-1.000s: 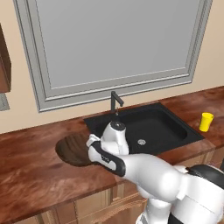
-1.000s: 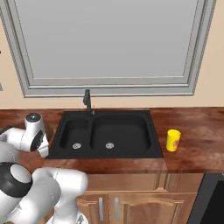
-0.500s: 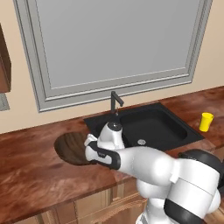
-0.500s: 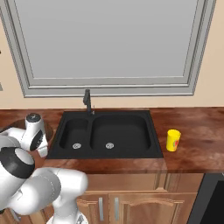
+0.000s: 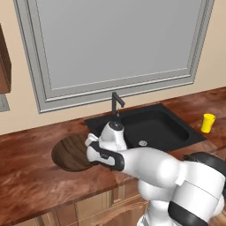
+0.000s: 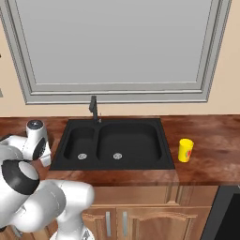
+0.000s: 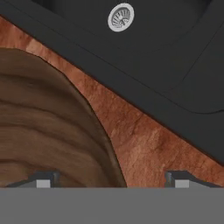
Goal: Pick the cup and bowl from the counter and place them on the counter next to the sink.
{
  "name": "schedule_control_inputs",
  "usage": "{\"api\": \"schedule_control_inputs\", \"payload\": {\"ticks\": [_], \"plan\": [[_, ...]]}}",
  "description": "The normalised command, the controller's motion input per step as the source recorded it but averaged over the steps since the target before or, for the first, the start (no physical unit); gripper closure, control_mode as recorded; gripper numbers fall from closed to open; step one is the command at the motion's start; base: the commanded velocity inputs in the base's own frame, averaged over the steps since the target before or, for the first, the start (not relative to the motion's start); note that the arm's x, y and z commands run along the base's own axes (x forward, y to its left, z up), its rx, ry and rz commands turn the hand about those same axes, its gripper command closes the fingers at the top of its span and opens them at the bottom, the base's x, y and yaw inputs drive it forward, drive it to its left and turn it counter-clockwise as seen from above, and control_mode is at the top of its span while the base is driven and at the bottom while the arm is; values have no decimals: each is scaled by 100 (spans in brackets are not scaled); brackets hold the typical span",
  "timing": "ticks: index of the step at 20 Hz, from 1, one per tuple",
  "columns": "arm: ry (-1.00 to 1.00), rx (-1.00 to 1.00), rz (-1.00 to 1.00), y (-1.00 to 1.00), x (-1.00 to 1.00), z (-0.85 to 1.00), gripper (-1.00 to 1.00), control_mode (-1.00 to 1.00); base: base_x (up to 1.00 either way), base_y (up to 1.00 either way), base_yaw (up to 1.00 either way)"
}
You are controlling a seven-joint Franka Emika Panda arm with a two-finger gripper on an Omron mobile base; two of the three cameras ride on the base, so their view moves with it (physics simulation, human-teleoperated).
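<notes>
The dark brown bowl (image 5: 69, 152) lies on the counter (image 5: 31, 176) just left of the sink (image 5: 148, 128). My white hand (image 5: 106, 145) hangs over the bowl's right edge. In the hand view my gripper (image 7: 111, 183) is open, its fingertips (image 7: 43, 181) set wide apart. One tip stands over the bowl (image 7: 39, 127) and the other over bare counter (image 7: 140, 135), with the rim running between them. The yellow cup (image 5: 208, 122) stands upright on the counter right of the sink, also the cup (image 6: 185, 150) in the right base view.
A thin black faucet (image 5: 117, 102) rises behind the sink's divider. A silver drain (image 7: 121, 17) shows in the near basin. A large grey-framed window fills the wall behind. The counter's front edge runs close under my arm.
The gripper's jaws have spread wide. The bowl has settled flat, on the counter left of the sink. My arm's elbow has shifted a little to the right.
</notes>
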Motion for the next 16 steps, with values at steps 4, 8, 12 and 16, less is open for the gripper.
{"api": "schedule_control_inputs", "payload": {"ticks": [4,8,12,16], "plan": [[-14,0,2,0,-16,51,-100,-100,0,0,0],[-10,0,6,0,-29,64,-100,-100,0,0,0],[0,0,14,0,-26,53,-100,-100,0,0,0],[1,0,23,0,-34,57,-100,-100,0,0,0]]}}
